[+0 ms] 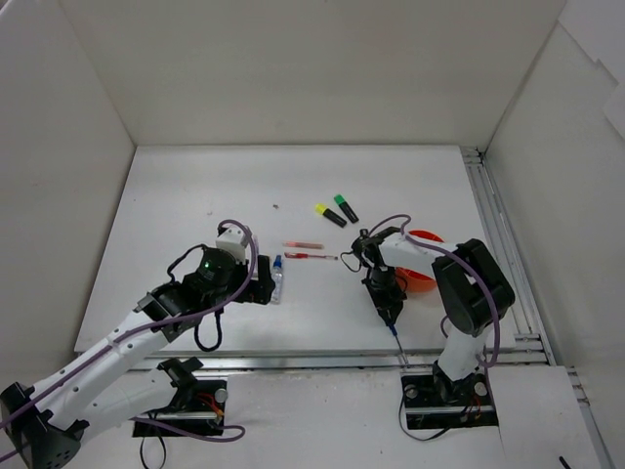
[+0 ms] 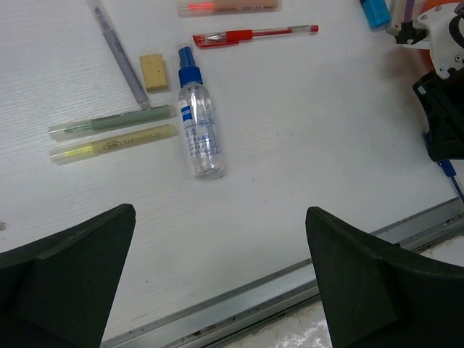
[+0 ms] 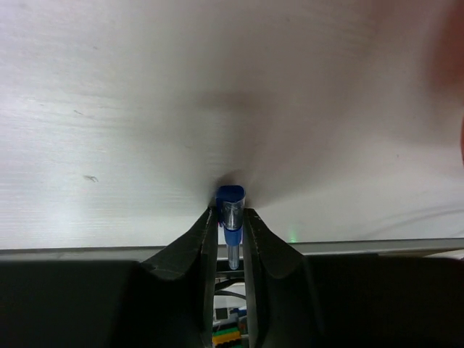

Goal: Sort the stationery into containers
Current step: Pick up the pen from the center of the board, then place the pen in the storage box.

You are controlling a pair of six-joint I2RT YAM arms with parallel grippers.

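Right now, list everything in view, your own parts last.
spray bottle: 1, clear with blue cap, lying flat on the table
red pen: 1, red, beyond the spray bottle
pale strip: 1, pale, beyond the red pen
eraser: 1, tan, left of the bottle cap
grey pen: 1, grey, left of the eraser
green marker: 1, pale green, left of the bottle
yellow marker: 1, pale yellow, alongside the green marker
yellow-capped highlighter: 1, black, far middle
green-capped highlighter: 1, black, beside it
blue object: 1, blue, cut off at frame edge
blue pen: 1, blue, near edge, gripped
pot: 1, orange-red, behind right arm
left pincer: 1, black, open
right pincer: 1, black, shut on blue pen
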